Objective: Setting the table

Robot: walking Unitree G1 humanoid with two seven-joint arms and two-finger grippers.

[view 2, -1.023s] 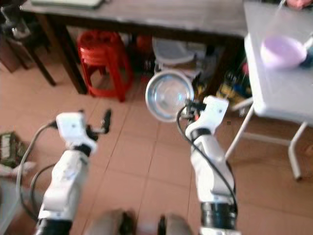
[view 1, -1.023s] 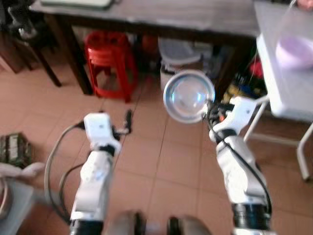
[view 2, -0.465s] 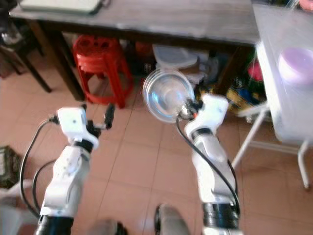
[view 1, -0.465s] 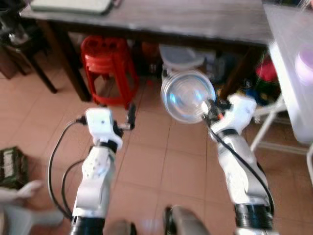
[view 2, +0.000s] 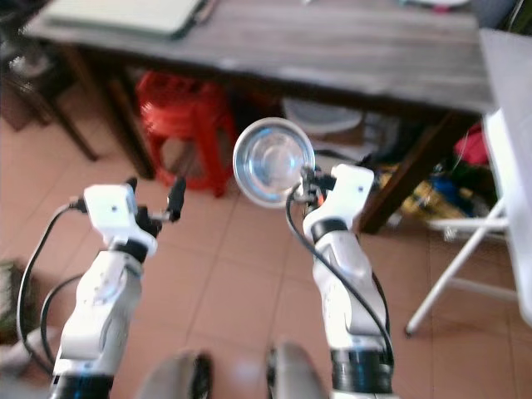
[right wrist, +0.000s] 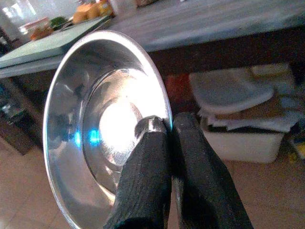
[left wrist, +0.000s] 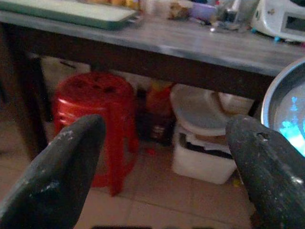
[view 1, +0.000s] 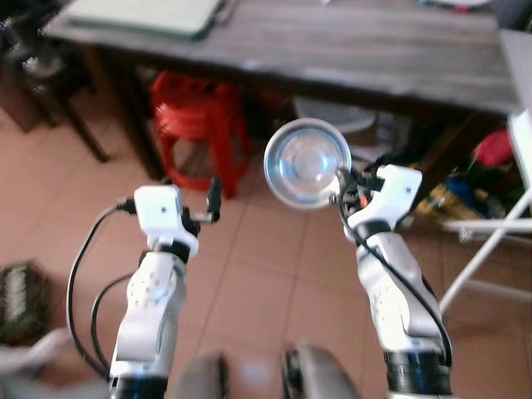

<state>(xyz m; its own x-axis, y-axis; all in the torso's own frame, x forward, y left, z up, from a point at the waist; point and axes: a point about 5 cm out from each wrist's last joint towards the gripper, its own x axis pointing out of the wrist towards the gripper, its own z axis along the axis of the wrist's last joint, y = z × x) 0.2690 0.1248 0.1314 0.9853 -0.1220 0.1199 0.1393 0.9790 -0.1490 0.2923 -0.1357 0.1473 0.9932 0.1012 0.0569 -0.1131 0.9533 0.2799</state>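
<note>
steel bowl (view 1: pixel 307 163), wooden table (view 1: pixel 349 46), red stool (view 1: pixel 199 116)

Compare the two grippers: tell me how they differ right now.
The right gripper is shut on the rim of the steel bowl, holding it tilted on edge; the left gripper is open and empty. The right is raised higher and nearer the wooden table than the left. Both have black fingers on white arms.
</note>
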